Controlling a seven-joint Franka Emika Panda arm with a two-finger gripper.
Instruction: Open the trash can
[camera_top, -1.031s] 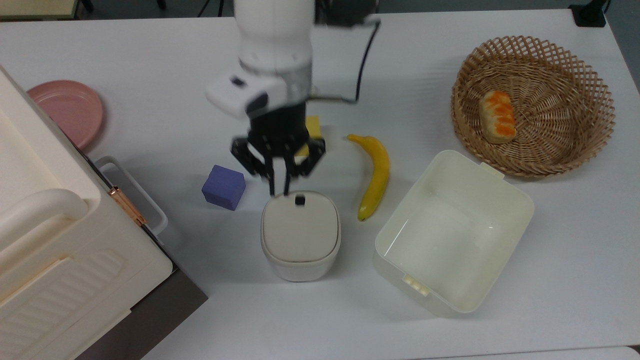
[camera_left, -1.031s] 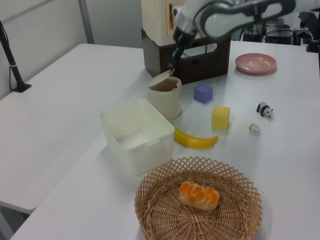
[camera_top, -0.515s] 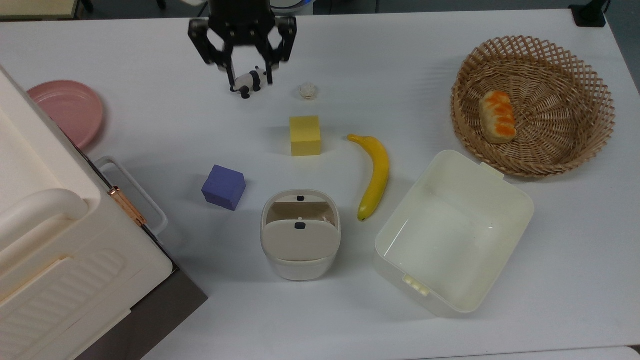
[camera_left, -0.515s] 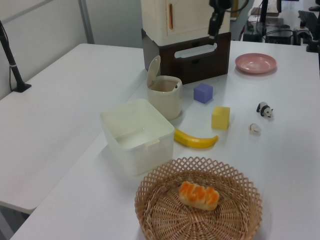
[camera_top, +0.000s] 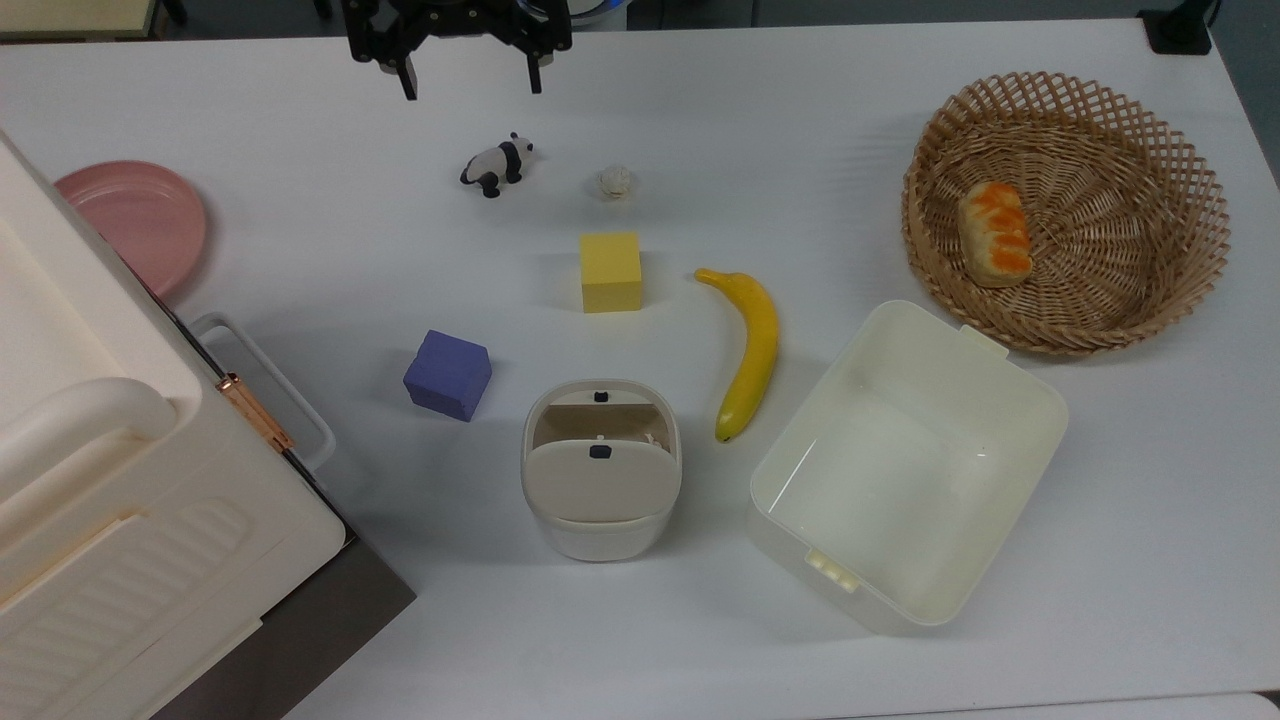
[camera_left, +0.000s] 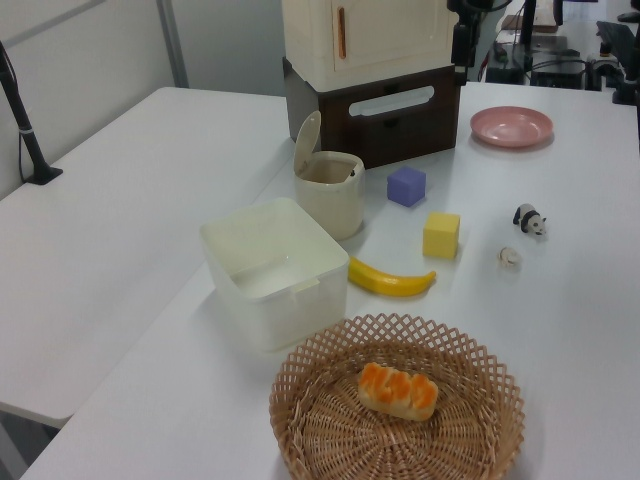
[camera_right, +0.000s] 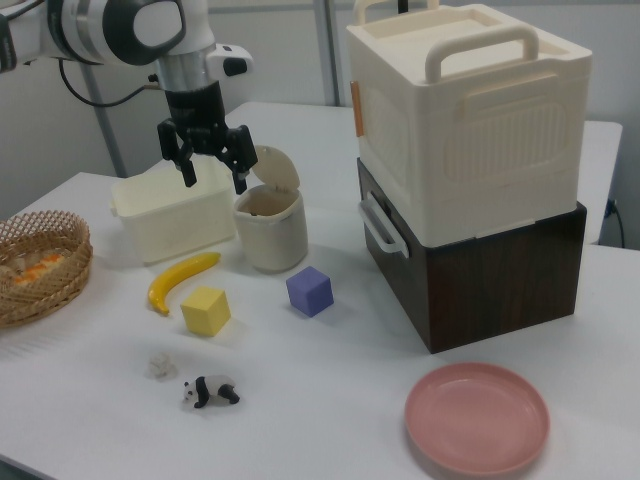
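Looks done: trash can (camera_top: 601, 470) on the counter (camera_top: 300, 230) between purple cube (camera_top: 447, 374) and banana (camera_top: 750, 350), lid (camera_right: 274, 168) flipped upright, inside exposed. Hand (camera_top: 467, 82) spread wide, holding nothing, well apart from the bin. Nothing left, seemingly.

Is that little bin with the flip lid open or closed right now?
Open. The trash can has its lid tipped up on its hinge, so its inside shows in the left view and the right view.
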